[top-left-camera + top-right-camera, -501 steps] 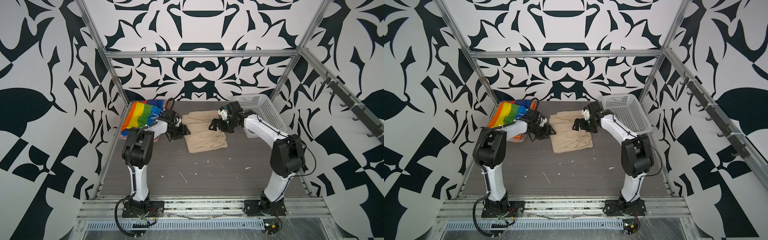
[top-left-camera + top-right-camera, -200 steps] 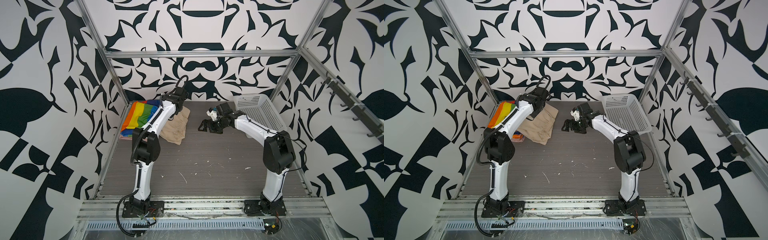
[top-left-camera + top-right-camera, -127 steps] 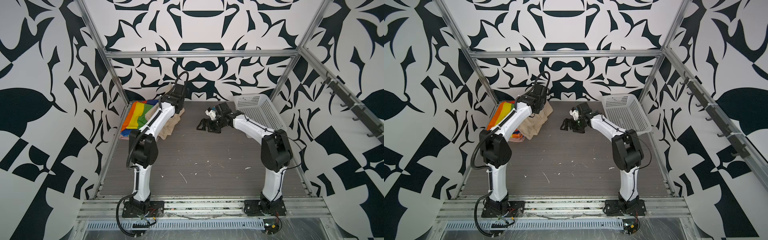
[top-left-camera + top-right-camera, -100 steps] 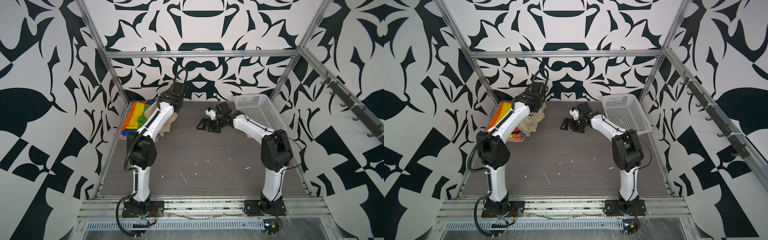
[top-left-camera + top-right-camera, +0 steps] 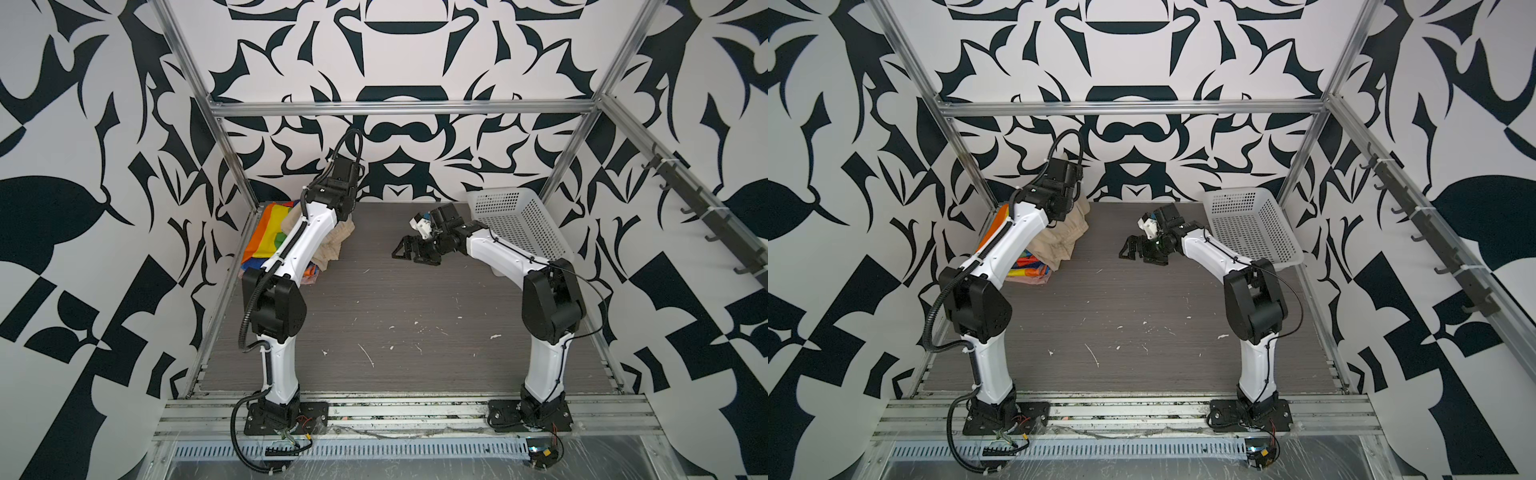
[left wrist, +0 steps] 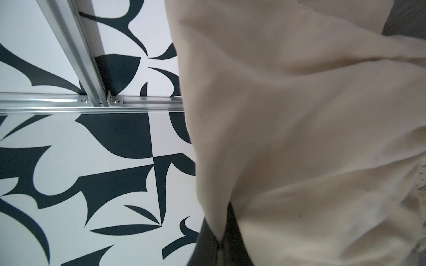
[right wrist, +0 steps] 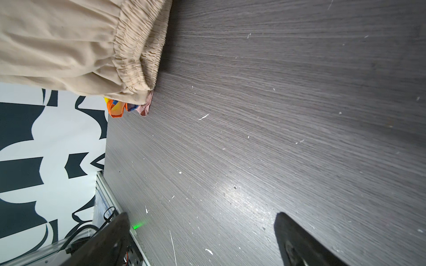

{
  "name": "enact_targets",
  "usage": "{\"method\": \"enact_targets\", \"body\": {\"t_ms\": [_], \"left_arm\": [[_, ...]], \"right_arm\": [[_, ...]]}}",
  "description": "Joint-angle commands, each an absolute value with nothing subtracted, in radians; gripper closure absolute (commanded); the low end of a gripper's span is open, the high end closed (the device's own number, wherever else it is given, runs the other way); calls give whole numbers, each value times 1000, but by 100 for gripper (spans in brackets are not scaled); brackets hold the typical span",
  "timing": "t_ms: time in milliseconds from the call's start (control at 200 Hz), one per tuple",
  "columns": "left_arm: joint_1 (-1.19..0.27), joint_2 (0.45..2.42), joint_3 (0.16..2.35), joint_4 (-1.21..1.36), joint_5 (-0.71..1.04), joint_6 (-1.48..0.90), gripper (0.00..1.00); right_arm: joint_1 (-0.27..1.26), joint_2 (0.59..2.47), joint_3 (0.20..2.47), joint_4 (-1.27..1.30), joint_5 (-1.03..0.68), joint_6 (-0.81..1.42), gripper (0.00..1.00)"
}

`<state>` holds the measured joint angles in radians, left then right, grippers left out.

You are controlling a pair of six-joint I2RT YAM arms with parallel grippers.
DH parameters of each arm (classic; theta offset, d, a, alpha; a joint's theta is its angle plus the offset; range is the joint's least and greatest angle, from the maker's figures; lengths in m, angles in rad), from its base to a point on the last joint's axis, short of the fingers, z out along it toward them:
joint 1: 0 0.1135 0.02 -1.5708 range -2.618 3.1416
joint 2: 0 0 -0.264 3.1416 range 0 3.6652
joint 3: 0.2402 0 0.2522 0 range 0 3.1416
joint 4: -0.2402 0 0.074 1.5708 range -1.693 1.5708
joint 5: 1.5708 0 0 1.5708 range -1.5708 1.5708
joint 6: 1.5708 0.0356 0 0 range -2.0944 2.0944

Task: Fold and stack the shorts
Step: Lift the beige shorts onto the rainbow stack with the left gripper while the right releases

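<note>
The left fingers [image 6: 208, 249] were clamped together on a fold of the beige shorts [image 5: 332, 249], which hung bunched from them at the far-left corner of the tabletop [image 5: 415, 299]. The cloth draped over the rainbow shorts [image 5: 266, 232], and an edge of the pink shorts [image 7: 146, 108] showed beneath. The gathered waist faced the tabletop's middle. The right fingers [image 7: 297, 244] stood wide apart, holding nothing, low over bare tabletop, well apart from the beige shorts and near the white basket [image 5: 519, 224].

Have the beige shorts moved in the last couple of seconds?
Yes: the beige shorts went left, away from the white basket, over the rainbow shorts.
</note>
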<state>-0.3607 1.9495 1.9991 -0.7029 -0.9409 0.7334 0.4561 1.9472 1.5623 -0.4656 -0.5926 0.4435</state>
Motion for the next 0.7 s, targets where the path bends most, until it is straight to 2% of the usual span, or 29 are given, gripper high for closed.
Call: {"method": "enact_targets", "body": {"t_ms": [0, 335, 695], "left_arm": [[-338, 1870, 1985, -700, -897, 729, 100], [-238, 1803, 1884, -656, -778, 705, 100], [-74, 1851, 1850, -626, -615, 635, 100]], "right_arm": [[461, 1924, 1582, -453, -614, 450, 0], [468, 1950, 1621, -456, -630, 474, 0], [481, 1992, 1655, -486, -636, 472, 0]]}}
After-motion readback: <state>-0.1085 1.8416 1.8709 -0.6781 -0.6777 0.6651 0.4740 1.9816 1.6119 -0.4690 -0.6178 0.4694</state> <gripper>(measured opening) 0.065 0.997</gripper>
